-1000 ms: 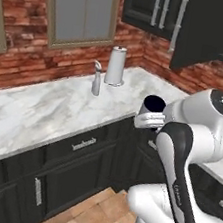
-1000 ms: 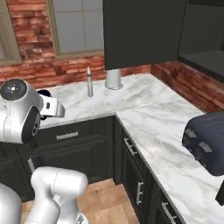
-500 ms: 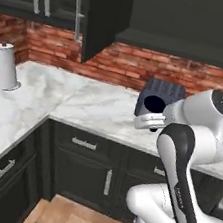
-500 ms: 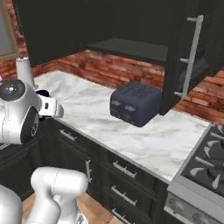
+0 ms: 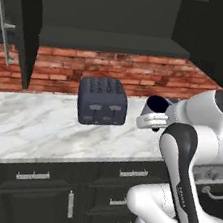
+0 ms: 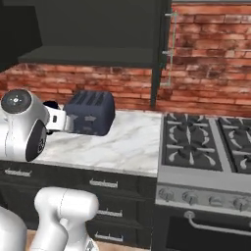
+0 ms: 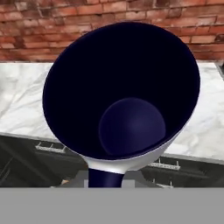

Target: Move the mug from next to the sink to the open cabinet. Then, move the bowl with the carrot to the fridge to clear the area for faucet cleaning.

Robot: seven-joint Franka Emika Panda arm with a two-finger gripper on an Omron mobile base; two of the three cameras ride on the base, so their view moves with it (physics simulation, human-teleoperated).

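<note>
The toaster [image 5: 101, 108] is sitting on the counter [image 5: 40, 128], toward the back, close to the brick wall [image 5: 64, 68]. The open cabinet [image 5: 112, 17] is hanging directly above it, with its shelf [image 5: 111, 40] running over the toaster and its door [image 5: 25, 25] standing out at the left in the left base view. The mug [image 5: 156, 106] is hanging above the counter just right of the toaster in that view, apart from the surface. In the right base view, the stove [image 6: 206, 147] is standing right of the counter, touching its end, and several rows of drawers [image 6: 103, 186] are lying below the counter's front edge.
</note>
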